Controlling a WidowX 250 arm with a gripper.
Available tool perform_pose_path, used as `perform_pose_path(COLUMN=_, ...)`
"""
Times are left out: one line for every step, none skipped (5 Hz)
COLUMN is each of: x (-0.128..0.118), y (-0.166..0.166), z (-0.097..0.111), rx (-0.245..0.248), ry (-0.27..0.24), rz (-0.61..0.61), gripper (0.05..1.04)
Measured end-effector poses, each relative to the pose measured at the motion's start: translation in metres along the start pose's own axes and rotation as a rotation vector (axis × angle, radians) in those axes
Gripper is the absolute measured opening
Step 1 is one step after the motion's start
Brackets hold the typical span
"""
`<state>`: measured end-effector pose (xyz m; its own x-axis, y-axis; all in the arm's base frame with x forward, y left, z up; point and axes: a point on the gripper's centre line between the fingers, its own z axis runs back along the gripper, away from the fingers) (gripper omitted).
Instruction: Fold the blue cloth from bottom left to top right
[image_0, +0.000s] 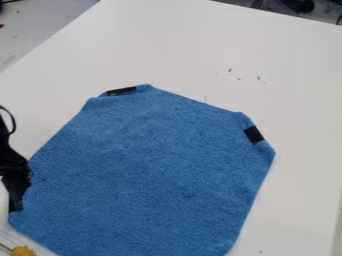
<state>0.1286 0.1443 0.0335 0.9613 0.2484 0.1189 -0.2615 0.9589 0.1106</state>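
Note:
The blue cloth (153, 175) lies spread on the white table, running off the view's bottom edge. A dark patch marks its right side, and another dark patch (121, 91) sits at its upper left edge. At the left edge of the view, the black gripper (15, 206) points down at the cloth's lower left corner, overlapping its border in the view. Whether it holds the fabric cannot be told.
A small yellow object (23, 251) with a thin stick is at the bottom left corner. The white table (200, 45) extends above and to the right of the cloth, with small dark marks on it. Dark items stand beyond its far edge.

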Motion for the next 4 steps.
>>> perform_pose_path(x=-0.003, y=0.002, z=-0.016, rx=-0.031, ry=0.018, rz=0.001, gripper=1.0)
perform_pose_path(x=-0.002, y=0.006, z=-0.025, rx=-0.055, ry=0.019, rz=0.005, gripper=1.0)
perform_pose_path(x=0.0, y=0.008, z=-0.032, rx=-0.07, ry=0.009, rz=-0.001, gripper=0.965)
perform_pose_path(x=0.006, y=0.012, z=-0.033, rx=-0.073, ry=0.001, rz=-0.011, gripper=0.727)
